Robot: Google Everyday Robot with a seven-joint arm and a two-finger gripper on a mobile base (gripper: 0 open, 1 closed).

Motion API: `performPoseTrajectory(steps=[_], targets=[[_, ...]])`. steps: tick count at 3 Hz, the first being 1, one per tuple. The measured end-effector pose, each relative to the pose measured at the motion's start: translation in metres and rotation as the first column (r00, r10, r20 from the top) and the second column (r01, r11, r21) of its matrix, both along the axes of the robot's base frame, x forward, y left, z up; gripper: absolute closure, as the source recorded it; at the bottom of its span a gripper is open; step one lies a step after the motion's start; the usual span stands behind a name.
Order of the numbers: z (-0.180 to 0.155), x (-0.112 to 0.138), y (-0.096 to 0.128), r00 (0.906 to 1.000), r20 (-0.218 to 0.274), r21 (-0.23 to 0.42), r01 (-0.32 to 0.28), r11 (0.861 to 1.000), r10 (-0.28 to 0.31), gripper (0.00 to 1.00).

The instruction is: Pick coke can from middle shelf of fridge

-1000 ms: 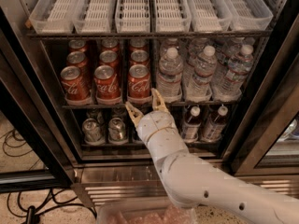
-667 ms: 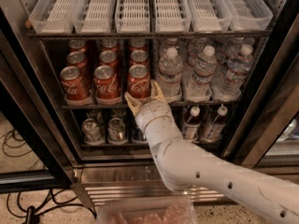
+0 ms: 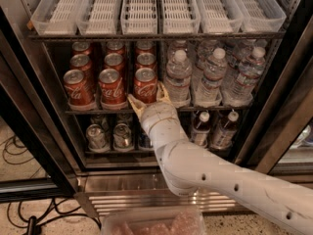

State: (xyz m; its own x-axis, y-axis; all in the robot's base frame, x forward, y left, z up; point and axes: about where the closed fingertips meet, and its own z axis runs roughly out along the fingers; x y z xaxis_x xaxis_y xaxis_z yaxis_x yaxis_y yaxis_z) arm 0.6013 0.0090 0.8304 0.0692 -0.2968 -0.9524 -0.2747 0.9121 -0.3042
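The fridge (image 3: 29, 131) stands open with a black frame. Its middle shelf (image 3: 88, 110) holds several red coke cans in three rows; the front right coke can (image 3: 145, 84) stands at the shelf's edge. My gripper (image 3: 147, 99) is at the front of that can's base, its two tan fingers spread open on either side of the can's lower part. One fingertip (image 3: 132, 100) is left of the can, the other (image 3: 163, 88) to its right. The white arm (image 3: 205, 175) reaches in from the lower right.
Water bottles (image 3: 211, 77) fill the right half of the middle shelf. White slotted trays (image 3: 146, 9) sit on the top rack. Silver cans (image 3: 110, 136) and dark bottles (image 3: 215, 129) are on the lower shelf. A ribbed steel base (image 3: 122, 199) and floor cables (image 3: 19, 155) lie below.
My gripper has moved forward to the front right coke can, with its fingers now straddling the can's base.
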Motion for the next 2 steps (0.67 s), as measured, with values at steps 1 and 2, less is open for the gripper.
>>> performPoseTrajectory(steps=[1,2], targets=[[0.0008,0.0024,0.0021,1.0,0.0,0.009,-0.002,1.0,0.002,0.44],[0.0038,0.0046,0.0039,1.0,0.003,0.017,-0.005,1.0,0.005,0.44]])
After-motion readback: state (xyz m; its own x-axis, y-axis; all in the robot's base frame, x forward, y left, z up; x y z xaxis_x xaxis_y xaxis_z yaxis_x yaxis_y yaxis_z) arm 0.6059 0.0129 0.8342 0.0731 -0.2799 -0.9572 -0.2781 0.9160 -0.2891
